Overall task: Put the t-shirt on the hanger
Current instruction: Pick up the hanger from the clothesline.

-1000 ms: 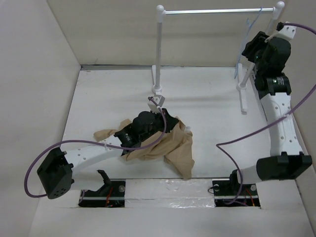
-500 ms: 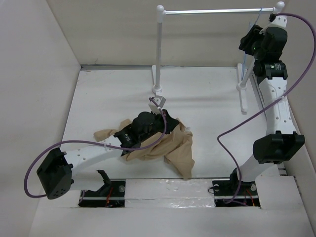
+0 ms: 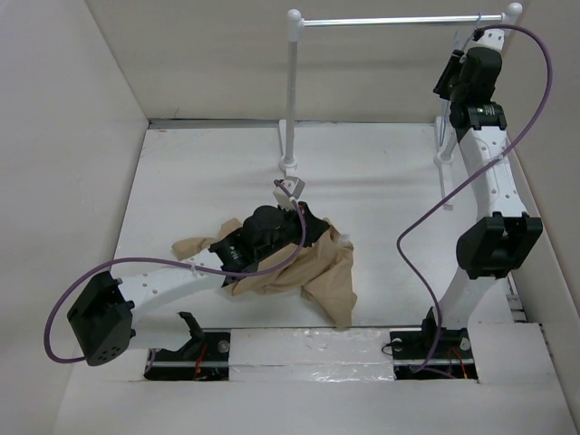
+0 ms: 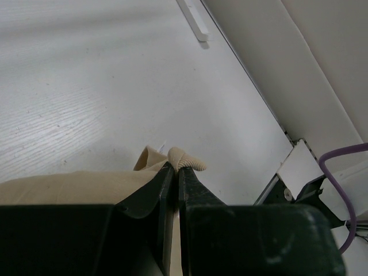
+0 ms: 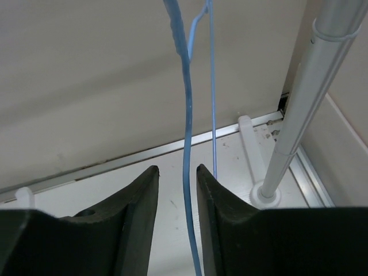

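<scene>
We see the t-shirt (image 3: pixel 326 272) lying crumpled on the white table (image 3: pixel 208 163), just below the centre of the overhead view, with one sleeve trailing out to the left and a fold hanging toward the bottom edge. The left gripper (image 4: pixel 175 167) sits on top of the heap. In the left wrist view its two dark jaws are pressed almost together, and a small roll of tan cloth is pinched at their tips, so we take it to be clamped on the fabric. The hanger (image 5: pixel 186 144) is far from the shirt, up in the top right corner of the overhead view, where the right arm reaches high toward the rack (image 3: pixel 390 20). In the right wrist view the pale-blue wire runs down the middle of the frame, with a thinner strand just to its right. The right gripper (image 5: pixel 177 172) has its jaws apart, one on each side of the thicker wire, and we cannot see them touching it. The rack's silver post (image 5: pixel 299 109) stands at the right of that view.
</scene>
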`<state>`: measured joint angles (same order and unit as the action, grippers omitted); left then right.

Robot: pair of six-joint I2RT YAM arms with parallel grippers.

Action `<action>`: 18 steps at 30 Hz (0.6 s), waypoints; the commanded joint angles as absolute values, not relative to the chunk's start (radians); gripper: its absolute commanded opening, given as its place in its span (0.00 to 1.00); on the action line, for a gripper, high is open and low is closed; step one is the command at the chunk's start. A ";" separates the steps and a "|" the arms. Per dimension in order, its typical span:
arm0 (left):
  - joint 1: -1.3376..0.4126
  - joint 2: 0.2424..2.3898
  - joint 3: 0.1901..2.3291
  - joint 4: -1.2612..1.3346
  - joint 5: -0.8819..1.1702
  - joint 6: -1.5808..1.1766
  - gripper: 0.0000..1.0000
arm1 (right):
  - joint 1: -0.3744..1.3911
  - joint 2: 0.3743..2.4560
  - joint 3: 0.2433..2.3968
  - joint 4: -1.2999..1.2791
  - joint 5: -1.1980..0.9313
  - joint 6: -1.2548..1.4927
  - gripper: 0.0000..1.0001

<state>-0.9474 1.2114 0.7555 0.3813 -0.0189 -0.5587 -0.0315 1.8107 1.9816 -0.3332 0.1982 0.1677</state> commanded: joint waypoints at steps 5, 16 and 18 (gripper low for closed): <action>-0.951 1.186 0.739 0.451 -0.005 -0.558 0.00 | 0.000 1.760 1.987 -0.232 0.298 0.098 0.19; -0.951 1.192 0.735 0.469 0.035 -0.568 0.00 | -0.001 1.651 1.911 -0.152 0.258 0.063 0.00; -0.951 1.190 0.736 0.468 0.028 -0.563 0.00 | -0.012 1.620 1.878 -0.117 0.183 0.070 0.00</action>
<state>-0.9474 1.2114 0.7437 0.4038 0.0154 -0.5625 0.0010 1.7012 1.9011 -0.2478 0.2573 0.0837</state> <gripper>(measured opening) 0.021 0.039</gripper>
